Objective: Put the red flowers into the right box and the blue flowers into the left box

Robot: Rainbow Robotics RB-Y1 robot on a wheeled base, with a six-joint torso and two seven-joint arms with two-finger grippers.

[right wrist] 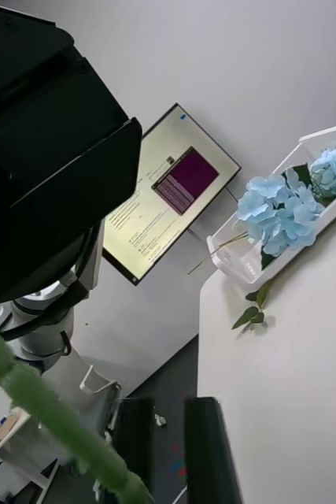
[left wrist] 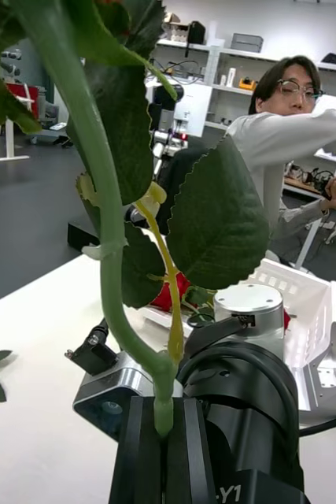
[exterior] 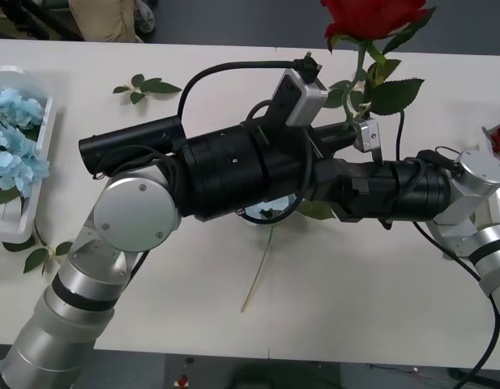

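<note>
Here, blue flowers [exterior: 14, 138] in left box [exterior: 44, 130], left hand [left wrist: 164, 441] clamped on rose stem [left wrist: 108, 236], right hand apparently too.

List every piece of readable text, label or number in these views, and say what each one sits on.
"Y1": white print on the black arm housing below the rose stem, partly hidden by the gripper finger.
Wall monitor: lines of on-screen text, too small to read.
Nothing else legible.
</note>
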